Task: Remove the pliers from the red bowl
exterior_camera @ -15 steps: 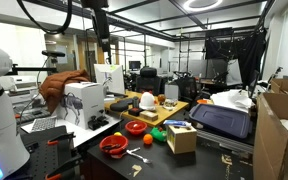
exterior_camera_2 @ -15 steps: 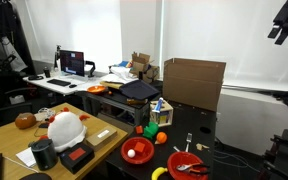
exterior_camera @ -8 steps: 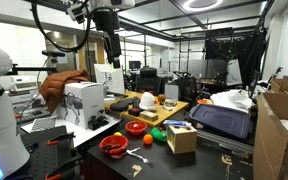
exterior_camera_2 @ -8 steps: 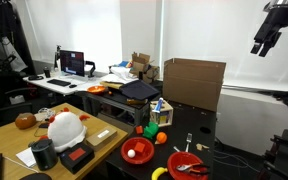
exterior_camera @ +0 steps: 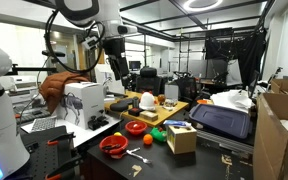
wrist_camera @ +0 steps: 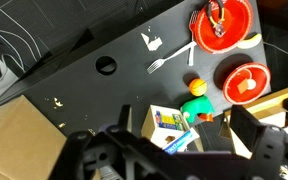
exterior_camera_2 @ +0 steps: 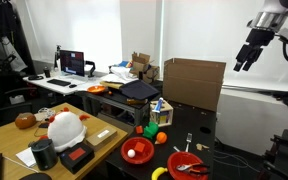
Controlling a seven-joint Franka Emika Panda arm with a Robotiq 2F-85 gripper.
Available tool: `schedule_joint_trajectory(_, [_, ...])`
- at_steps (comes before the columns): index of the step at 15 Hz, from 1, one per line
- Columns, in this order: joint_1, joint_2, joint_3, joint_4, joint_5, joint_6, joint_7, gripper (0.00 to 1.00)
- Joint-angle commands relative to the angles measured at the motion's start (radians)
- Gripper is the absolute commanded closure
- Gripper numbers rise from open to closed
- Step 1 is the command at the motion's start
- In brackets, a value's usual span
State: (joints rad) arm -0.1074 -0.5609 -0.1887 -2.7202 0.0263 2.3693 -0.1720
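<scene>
The wide red bowl [exterior_camera: 113, 145] stands near the front edge of the black table. It also shows in an exterior view [exterior_camera_2: 189, 165] and at the top right of the wrist view [wrist_camera: 224, 24]. The pliers [wrist_camera: 216, 20] lie inside it, their black and orange handles showing. My gripper [wrist_camera: 184, 140] is open and empty, high in the air above the black table. It is far from the bowl in both exterior views [exterior_camera: 115, 66] [exterior_camera_2: 241, 63].
A smaller red bowl [wrist_camera: 246, 82] holding a white ball sits next to the wide one. A fork [wrist_camera: 172, 58], an orange ball [wrist_camera: 197, 86] and a green toy [wrist_camera: 194, 108] lie on the black table [wrist_camera: 104, 95]. A large cardboard box [exterior_camera_2: 193, 82] stands behind.
The arm has swung down and across. The gripper is lower in both exterior views than a second ago. Nothing on the table has moved.
</scene>
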Motion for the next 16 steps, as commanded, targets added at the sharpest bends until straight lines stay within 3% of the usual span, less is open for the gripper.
schedule_joint_trajectory(1, [0.02, 0.132, 0.026, -0.001, 0.016, 0.133, 0.036, 0.0])
schedule_joint_trajectory(9, [0.051, 0.477, 0.061, 0.071, 0.03, 0.391, 0.074, 0.0])
schedule_joint_trajectory(16, [0.055, 0.72, 0.121, 0.161, 0.061, 0.432, 0.139, 0.0])
